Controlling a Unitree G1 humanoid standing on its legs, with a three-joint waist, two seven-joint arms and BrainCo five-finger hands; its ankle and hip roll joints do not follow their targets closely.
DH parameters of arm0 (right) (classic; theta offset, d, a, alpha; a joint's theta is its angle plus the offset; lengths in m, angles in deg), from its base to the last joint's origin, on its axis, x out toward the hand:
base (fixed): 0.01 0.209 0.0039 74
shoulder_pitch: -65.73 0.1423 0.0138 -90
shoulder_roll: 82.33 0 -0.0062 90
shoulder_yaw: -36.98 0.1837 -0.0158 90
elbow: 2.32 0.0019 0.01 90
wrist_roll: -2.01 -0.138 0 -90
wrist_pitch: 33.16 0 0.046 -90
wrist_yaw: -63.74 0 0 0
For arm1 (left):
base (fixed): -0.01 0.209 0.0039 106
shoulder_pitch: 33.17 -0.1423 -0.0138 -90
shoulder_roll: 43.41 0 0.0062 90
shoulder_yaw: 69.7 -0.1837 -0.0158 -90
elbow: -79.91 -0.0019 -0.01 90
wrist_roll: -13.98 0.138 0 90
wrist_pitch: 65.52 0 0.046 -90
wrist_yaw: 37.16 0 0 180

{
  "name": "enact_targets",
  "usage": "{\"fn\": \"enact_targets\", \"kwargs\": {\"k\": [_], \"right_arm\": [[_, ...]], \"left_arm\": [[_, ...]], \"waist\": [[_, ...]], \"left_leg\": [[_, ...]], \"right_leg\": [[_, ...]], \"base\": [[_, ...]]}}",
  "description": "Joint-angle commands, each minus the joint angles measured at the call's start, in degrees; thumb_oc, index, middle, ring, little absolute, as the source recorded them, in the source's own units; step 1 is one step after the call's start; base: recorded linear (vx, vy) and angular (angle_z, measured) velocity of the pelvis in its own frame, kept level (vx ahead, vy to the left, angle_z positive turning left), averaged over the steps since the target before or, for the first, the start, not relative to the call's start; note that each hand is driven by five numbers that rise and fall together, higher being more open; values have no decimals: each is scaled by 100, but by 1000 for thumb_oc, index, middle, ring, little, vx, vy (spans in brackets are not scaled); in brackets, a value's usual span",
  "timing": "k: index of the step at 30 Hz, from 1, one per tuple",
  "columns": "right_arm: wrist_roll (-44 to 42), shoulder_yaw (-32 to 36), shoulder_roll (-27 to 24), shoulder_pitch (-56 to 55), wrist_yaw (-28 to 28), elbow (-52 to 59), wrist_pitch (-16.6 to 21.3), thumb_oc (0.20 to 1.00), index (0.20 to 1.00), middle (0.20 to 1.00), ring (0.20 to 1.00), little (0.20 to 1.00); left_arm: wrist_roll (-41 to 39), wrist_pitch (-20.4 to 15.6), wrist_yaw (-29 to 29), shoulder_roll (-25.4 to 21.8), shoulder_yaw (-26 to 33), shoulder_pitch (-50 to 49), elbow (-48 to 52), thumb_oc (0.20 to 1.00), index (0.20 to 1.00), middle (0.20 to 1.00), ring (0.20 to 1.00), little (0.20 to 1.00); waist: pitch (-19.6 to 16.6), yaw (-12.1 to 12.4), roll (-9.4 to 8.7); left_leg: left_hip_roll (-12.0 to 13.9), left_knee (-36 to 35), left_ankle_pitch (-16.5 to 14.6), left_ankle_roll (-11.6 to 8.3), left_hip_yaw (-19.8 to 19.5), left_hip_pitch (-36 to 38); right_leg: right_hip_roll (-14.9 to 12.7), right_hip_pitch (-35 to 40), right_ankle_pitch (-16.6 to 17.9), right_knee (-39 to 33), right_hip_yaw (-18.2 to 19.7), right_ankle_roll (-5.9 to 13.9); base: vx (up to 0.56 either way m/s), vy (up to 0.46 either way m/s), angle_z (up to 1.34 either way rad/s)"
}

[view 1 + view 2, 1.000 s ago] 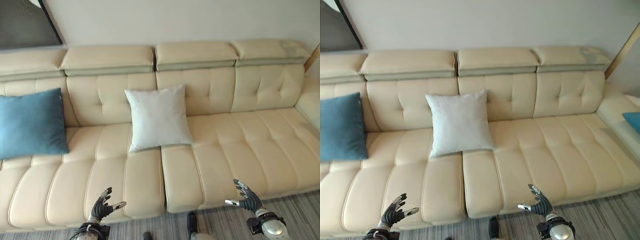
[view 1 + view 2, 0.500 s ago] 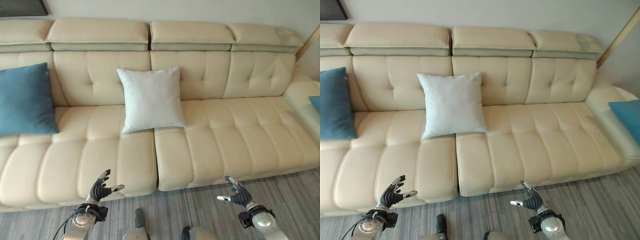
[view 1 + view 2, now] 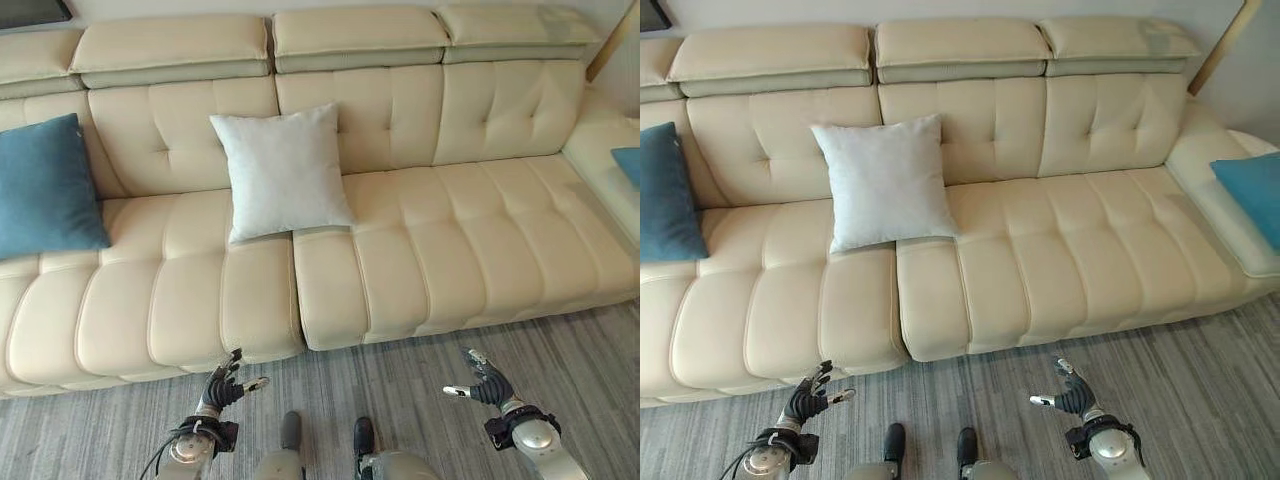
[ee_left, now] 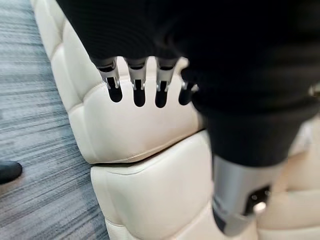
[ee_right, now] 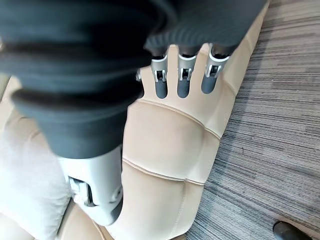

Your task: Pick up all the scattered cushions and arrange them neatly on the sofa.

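A white cushion point(image 3: 282, 171) leans upright against the back of the cream sofa point(image 3: 440, 250) near its middle, a blue cushion point(image 3: 45, 187) at its left end and another blue cushion point(image 3: 1252, 195) on the right armrest; no writing is legible anywhere. The left hand point(image 3: 222, 385) and right hand point(image 3: 486, 379) hang over the grey striped carpet point(image 3: 400, 365) in front of the sofa, fingers spread loosely, empty.

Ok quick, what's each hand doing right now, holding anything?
Left hand: open, empty, over the floor before the sofa.
Right hand: open, empty, also over the floor.
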Motion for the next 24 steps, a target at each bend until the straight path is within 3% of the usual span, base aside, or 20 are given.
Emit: {"fn": "enact_targets", "kwargs": {"k": [1, 6, 8, 9, 10, 11, 13, 14, 15, 17, 19, 20, 21, 22, 24], "right_arm": [[-233, 90, 38, 16, -20, 225, 167, 1000, 1000, 1000, 1000, 1000], [-511, 226, 192, 89, -71, 93, 129, 1000, 1000, 1000, 1000, 1000], [-797, 316, 365, 249, -113, 49, 135, 1000, 1000, 1000, 1000, 1000], [-833, 271, 456, 353, -135, 79, 146, 1000, 1000, 1000, 1000, 1000], [-722, 217, 464, 409, -189, 158, 134, 1000, 1000, 1000, 1000, 1000], [-722, 217, 464, 408, -189, 159, 133, 1000, 1000, 1000, 1000, 1000], [-634, 129, 453, 457, -217, 181, 109, 1000, 1000, 1000, 1000, 1000], [-606, 81, 455, 478, -204, 228, 99, 1000, 1000, 1000, 1000, 1000], [-595, 79, 465, 403, -178, 286, 90, 1000, 1000, 1000, 1000, 1000], [-611, 119, 405, 351, -170, 286, 90, 1000, 1000, 1000, 1000, 1000], [-704, 159, 209, 242, -186, 417, 129, 1000, 1000, 1000, 1000, 1000], [-729, 138, 141, 254, -181, 404, 119, 1000, 1000, 1000, 1000, 1000], [-744, 118, 113, 258, -175, 448, 114, 1000, 1000, 1000, 1000, 1000], [-738, 91, 81, 249, -174, 514, 118, 1000, 1000, 1000, 1000, 1000], [-683, 68, 64, 197, -175, 448, 120, 1000, 1000, 1000, 1000, 1000]], "left_arm": [[217, -165, 6, -300, -27, -19, 238, 1000, 1000, 1000, 1000, 1000], [166, -152, -23, -291, -32, 70, 268, 1000, 1000, 1000, 1000, 1000], [131, -138, -57, -260, -78, 140, 306, 1000, 1000, 1000, 1000, 1000], [99, -145, -69, -248, -128, 211, 355, 1000, 1000, 1000, 1000, 1000], [68, -122, -41, -243, -159, 198, 478, 1000, 1000, 1000, 1000, 1000], [67, -122, -41, -242, -159, 198, 478, 1000, 1000, 1000, 1000, 1000], [9, -59, 34, -240, -207, 200, 498, 1000, 1000, 1000, 1000, 1000], [19, -38, 52, -239, -198, 193, 515, 1000, 1000, 1000, 1000, 1000], [75, 8, 111, -206, -296, 250, 449, 1000, 1000, 1000, 1000, 1000], [82, -18, 143, -136, -372, 319, 383, 1000, 1000, 1000, 1000, 1000], [25, -23, 161, -3, -566, 417, 313, 1000, 1000, 1000, 1000, 1000], [43, -27, 160, 43, -676, 412, 304, 1000, 1000, 1000, 1000, 1000], [55, -32, 154, 47, -730, 403, 341, 1000, 1000, 1000, 1000, 1000], [52, -28, 136, 44, -761, 352, 407, 1000, 1000, 1000, 1000, 1000], [87, -31, 161, 49, -784, 249, 437, 1000, 1000, 1000, 1000, 1000]], "waist": [[-312, -19, -231], [-330, -99, -221], [-280, -187, -189], [-217, -179, -166], [-228, -122, -114], [-223, -120, -113], [-294, -53, -45], [-316, -45, -58], [-367, -184, -88], [-348, -290, -68], [-251, -379, -45], [-195, -328, -39], [-157, -262, -110], [-139, -167, -163], [-119, -24, -233]], "left_leg": [[-267, 464, -567, -12, 205, -291], [-301, 433, -690, 90, 494, -102], [-254, 479, -839, 173, 991, 22], [-152, 514, -904, 192, 1350, 92], [7, 424, -925, 183, 1775, 288], [7, 423, -926, 183, 1776, 294], [210, 427, -1052, 110, 2339, 563], [252, 435, -1054, 85, 2501, 625], [303, 565, -1116, 13, 2570, 674], [480, 1171, -1242, -75, 2575, 570], [893, 2321, -1014, -257, 2361, 268], [837, 2705, -834, -287, 1907, 40], [609, 2772, -759, -178, 1650, -253], [337, 2710, -900, -107, 1319, -506], [91, 2270, -1007, -14, 1010, -846]], "right_leg": [[-350, -63, -319, 274, 220, 631], [-347, -174, -231, 456, 568, 704], [-329, -411, -87, 625, 860, 844], [-445, -619, 10, 737, 579, 909], [-791, -643, 7, 777, -472, 861], [-791, -639, 4, 780, -471, 861], [-1210, -623, -153, 1195, -1840, 832], [-1288, -595, -121, 1203, -2035, 853], [-1208, -569, -192, 1082, -1833, 840], [-1103, -530, -245, 975, -1550, 776], [-758, -211, -446, 710, -1262, 488], [-609, -61, -521, 589, -1083, 377], [-620, -59, -426, 520, -998, 320], [-588, -3, -451, 480, -856, 328], [-501, 176, -546, 430, -649, 351]], "base": [[38, 99, -38], [14, 88, -55], [-95, 132, -157], [-102, -22, -278], [-64, -65, -378], [79, -125, -335], [107, -182, -233], [146, -376, -127], [198, -397, -159], [219, -397, -79], [260, -416, 20], [163, -257, -25], [171, -206, -45], [124, -120, -100], [306, -111, -120]]}}
